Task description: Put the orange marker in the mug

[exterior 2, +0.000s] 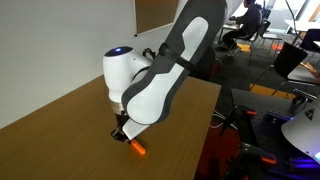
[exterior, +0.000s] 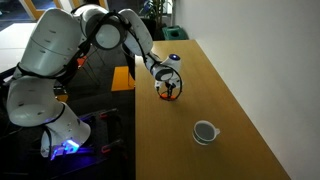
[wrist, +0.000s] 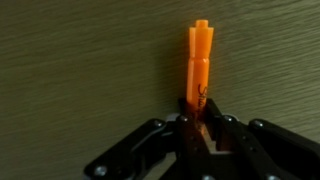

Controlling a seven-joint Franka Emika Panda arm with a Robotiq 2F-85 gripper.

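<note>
A long wooden table [exterior: 235, 100] runs beside a pale wall [exterior: 275, 50], and office desks with a seated person show in the background of an exterior view. The white arm [exterior: 120, 30] reaches out over the tabletop, and its pincer [exterior: 170, 90] hangs low above the wood.

The pincer [wrist: 200, 118] is drawn narrow, with its dark fingers [wrist: 187, 112] pressed on either side of the orange marker [wrist: 200, 60]. In the wrist view they grip the marker near its middle, and one end sticks straight out beyond the fingertips over the wood grain. In an exterior view the marker [exterior 2: 137, 147] slants down and away from under the pincer [exterior 2: 122, 133], its far end close to the tabletop. Whether that end touches the wood cannot be told.

The mug [exterior: 205, 131] stands upright on the same table, well apart from the pincer. It sits further along the tabletop toward the camera, with bare wood between the two and its dark inside open upward.
</note>
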